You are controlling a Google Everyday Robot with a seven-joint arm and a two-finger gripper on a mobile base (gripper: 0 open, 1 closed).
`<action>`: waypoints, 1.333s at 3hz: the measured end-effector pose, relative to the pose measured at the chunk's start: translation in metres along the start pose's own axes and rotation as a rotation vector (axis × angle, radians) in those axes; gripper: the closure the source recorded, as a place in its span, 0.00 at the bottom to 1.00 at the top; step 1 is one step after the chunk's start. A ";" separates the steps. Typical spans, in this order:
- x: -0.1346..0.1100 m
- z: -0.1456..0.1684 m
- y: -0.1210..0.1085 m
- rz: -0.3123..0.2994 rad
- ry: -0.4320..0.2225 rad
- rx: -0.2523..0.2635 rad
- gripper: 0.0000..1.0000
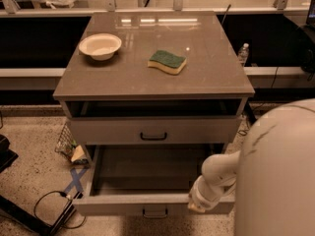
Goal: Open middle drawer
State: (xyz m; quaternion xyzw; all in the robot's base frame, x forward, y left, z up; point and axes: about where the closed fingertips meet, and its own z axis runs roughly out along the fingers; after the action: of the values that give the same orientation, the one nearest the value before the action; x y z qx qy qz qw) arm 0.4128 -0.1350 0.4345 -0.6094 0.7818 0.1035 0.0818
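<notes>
Grey-beige middle drawer (133, 204) sits pulled well out, dark interior exposed, small bar handle (155, 212) at centre of its front; claw (198, 205) is at the right end of that front, against its top edge; it is shut, can't tell whether it grips anything; upper drawer (153, 129) just above the middle drawer; surface (211, 73) higher up carries bowl (100, 45) and green sponge (167, 61)

The grey-beige middle drawer (118, 205) stands pulled far out; my gripper (198, 206) sits at its front's right end.
</notes>
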 end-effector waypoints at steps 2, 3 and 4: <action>0.015 0.000 0.057 0.042 0.034 -0.118 1.00; 0.017 0.000 0.061 0.045 0.035 -0.127 0.82; 0.017 0.000 0.062 0.045 0.035 -0.128 0.59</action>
State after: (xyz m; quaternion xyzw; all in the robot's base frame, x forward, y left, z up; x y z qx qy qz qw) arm 0.3489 -0.1361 0.4338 -0.5975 0.7883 0.1444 0.0266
